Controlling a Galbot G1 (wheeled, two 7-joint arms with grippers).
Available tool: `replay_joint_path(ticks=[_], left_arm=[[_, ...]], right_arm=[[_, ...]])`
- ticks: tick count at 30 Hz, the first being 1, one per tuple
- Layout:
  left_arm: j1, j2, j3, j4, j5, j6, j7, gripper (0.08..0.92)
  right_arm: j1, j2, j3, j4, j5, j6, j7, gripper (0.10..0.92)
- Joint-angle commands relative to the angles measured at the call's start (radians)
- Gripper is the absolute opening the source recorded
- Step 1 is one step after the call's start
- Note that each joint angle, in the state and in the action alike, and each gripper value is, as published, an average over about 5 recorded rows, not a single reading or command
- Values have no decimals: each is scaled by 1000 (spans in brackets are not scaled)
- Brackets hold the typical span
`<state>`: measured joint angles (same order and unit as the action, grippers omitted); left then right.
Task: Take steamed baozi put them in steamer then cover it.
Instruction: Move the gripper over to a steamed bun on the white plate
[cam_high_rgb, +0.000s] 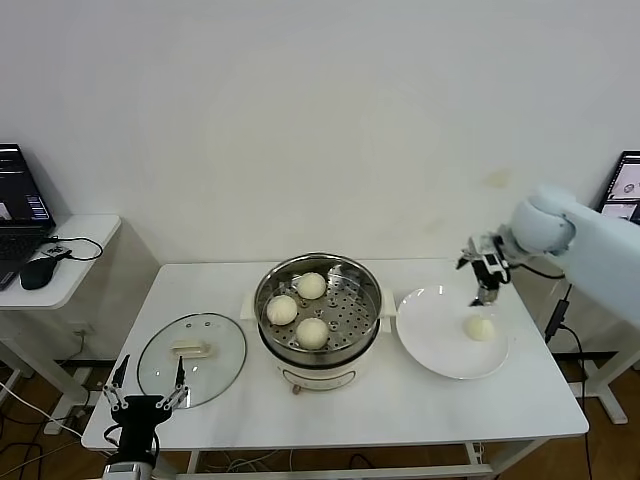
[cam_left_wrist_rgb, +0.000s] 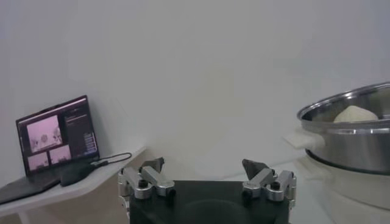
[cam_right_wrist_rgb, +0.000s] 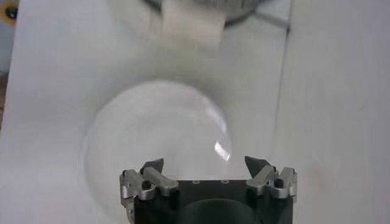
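Observation:
The steel steamer (cam_high_rgb: 318, 305) stands mid-table on its cream base and holds three baozi (cam_high_rgb: 311, 286), (cam_high_rgb: 282, 310), (cam_high_rgb: 313, 332) on the perforated tray. A single baozi (cam_high_rgb: 481, 327) lies on the white plate (cam_high_rgb: 440, 345) to the right. My right gripper (cam_high_rgb: 486, 292) hangs open just above the plate's far edge, close behind that baozi; its wrist view shows the bare plate (cam_right_wrist_rgb: 155, 140) beyond the open gripper (cam_right_wrist_rgb: 204, 164), with the baozi hidden. The glass cover (cam_high_rgb: 215, 370) lies flat at the left. My left gripper (cam_high_rgb: 150, 375) is open and empty at the table's front left corner.
A side table (cam_high_rgb: 85, 270) at the far left carries a laptop (cam_left_wrist_rgb: 58, 134) and a mouse. A screen (cam_high_rgb: 625, 185) stands past the table's right end. In the left wrist view the steamer's wall (cam_left_wrist_rgb: 353, 137) rises to one side of the left gripper (cam_left_wrist_rgb: 204, 165).

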<state>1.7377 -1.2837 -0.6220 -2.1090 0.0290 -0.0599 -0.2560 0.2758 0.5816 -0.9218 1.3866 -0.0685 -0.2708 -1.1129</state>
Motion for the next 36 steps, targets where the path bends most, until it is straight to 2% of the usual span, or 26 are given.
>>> replay_joint_path(ticks=[1, 14, 25, 36], left_arm=[[2, -2, 0, -2, 4, 3, 1, 823], [14, -7, -8, 4, 7, 3, 1, 823], [8, -10, -6, 15, 7, 3, 1, 823], [6, -13, -7, 22, 7, -2, -1, 823]], right_arm=[[-300, -40, 205, -104, -172, 16, 2, 823], [-398, 159, 343, -367, -301, 79, 42, 823], [-416, 236, 387, -470, -349, 101, 81, 823], [-416, 264, 397, -495, -357, 85, 99, 812]])
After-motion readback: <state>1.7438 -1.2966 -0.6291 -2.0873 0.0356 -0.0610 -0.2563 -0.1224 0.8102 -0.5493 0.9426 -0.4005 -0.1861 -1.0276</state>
